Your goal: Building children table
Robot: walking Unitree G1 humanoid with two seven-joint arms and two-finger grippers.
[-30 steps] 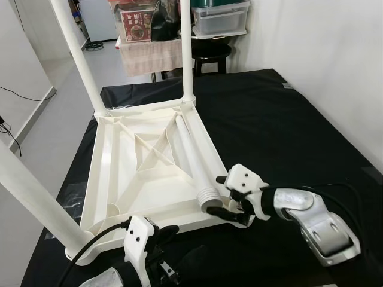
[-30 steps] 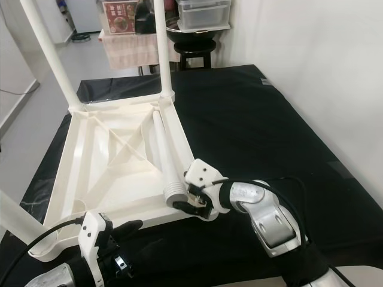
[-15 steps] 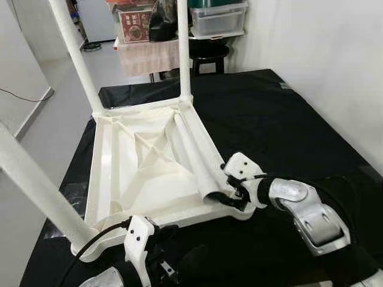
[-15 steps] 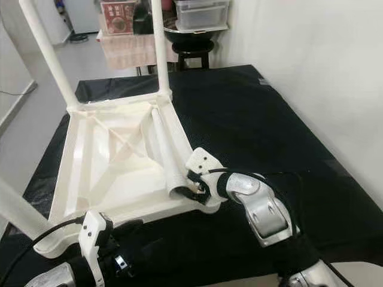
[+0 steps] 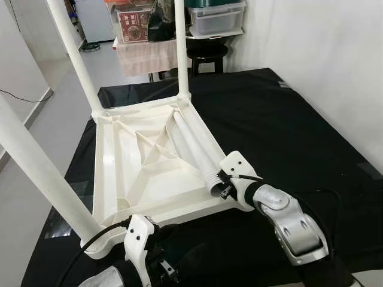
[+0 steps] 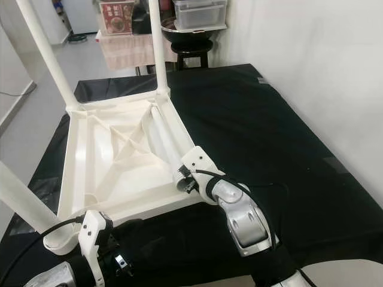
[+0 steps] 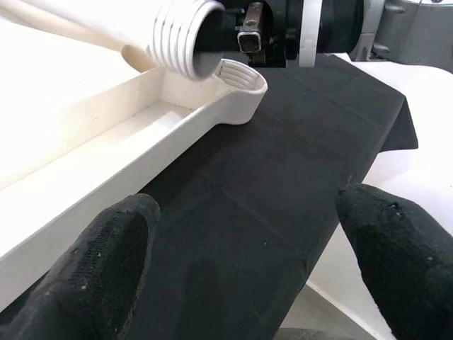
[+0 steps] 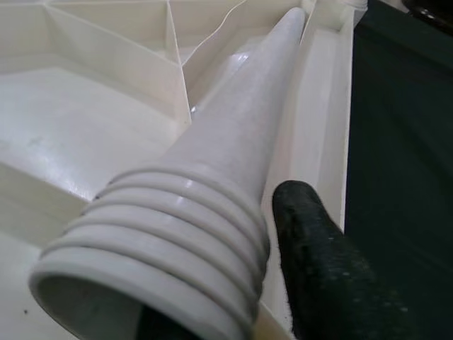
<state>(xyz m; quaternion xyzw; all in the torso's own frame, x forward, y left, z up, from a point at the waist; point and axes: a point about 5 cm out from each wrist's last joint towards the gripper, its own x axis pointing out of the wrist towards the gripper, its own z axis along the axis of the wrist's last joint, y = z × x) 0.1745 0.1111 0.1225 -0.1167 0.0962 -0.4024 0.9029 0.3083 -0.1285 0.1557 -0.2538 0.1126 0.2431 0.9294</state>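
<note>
A white children's table [image 5: 173,208] lies upside down on a black cloth. Three legs stand up from it: two at the back [image 5: 181,48] and one at the front left [image 5: 42,173]. A loose leg [image 5: 191,143] lies inside along the table's right rim. My right gripper [image 5: 224,186] is shut on its threaded end [image 8: 156,255], which is raised off the tabletop by the front right corner; one black finger [image 8: 318,276] presses its side. The bare corner socket [image 7: 239,74] sits just below that end. My left gripper [image 7: 241,262] hovers open over the cloth before the table's front rim.
The black cloth [image 5: 287,119] stretches wide to the right of the table, up to a white wall [image 5: 335,60]. A dark stool [image 5: 206,54] and shelves with boxes stand behind. Grey floor [image 5: 36,119] lies to the left. The cloth's edge [image 7: 396,134] hangs near my left gripper.
My right gripper has moved the loose leg's threaded end a little back from the front rim. The view has shifted slightly.
</note>
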